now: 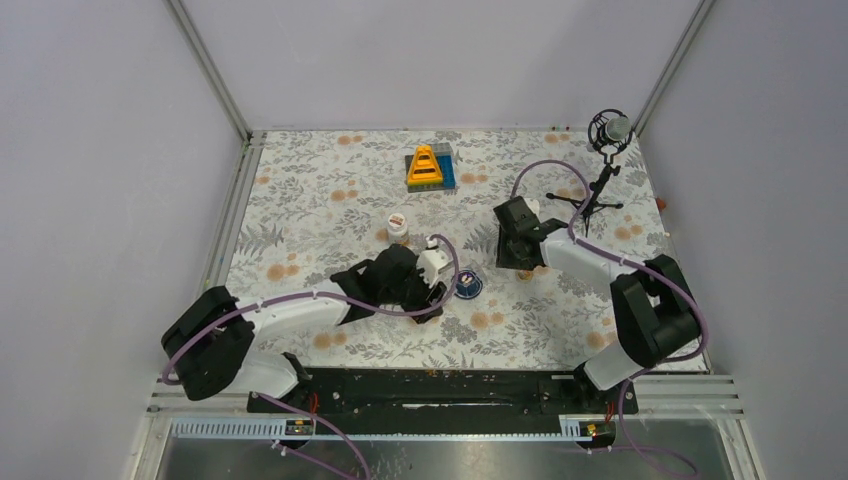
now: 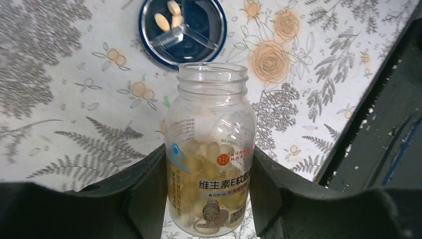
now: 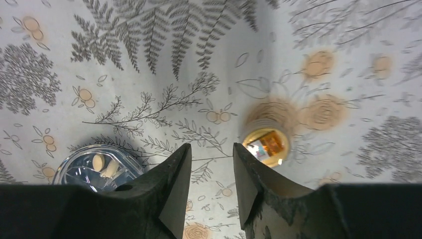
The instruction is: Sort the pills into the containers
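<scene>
The left gripper [image 2: 209, 159] clamps its jaws on an uncapped vitamin E bottle [image 2: 211, 114], mouth toward the blue dish [image 2: 154, 49], seemingly for tipping capsules [image 2: 191, 149]. The right gripper [image 3: 211, 149] hovers beside the dish, jaws narrow, empty.

My fingers [image 2: 142, 199] look matt black plastic, the bottle [image 2: 211, 124] clear glossy plastic with a slick printed label [image 2: 219, 191], the dish [image 2: 201, 20] shiny dark blue, the table cover [image 2: 59, 74] a matt printed sheet.

Uncapped clear bottle [image 2: 211, 104] of pale pills [image 2: 206, 152], its mouth near the blue dish [image 2: 199, 25].
</scene>
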{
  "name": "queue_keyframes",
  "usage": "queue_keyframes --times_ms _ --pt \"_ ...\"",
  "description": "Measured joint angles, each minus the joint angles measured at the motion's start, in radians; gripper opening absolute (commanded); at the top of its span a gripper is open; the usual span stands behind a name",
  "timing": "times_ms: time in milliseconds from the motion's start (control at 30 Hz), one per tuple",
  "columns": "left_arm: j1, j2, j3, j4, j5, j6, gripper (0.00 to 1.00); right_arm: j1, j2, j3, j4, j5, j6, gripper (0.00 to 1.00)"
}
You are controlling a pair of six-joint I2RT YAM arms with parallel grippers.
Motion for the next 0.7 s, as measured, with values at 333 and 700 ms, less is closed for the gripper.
queue_keyframes --times_ms 333,700 --pt "-0.04 0.141 0.267 -0.3 -0.185 0.209 0.0 -0.059 -0.206 0.004 -0.069 0.072 -0.002 0.49" --pt "-0.118 0.295 0.399 -0.494 -0.35 0.286 0.0 -0.139 -0.426 -0.042 -0.085 0.068 0.004 0.51"
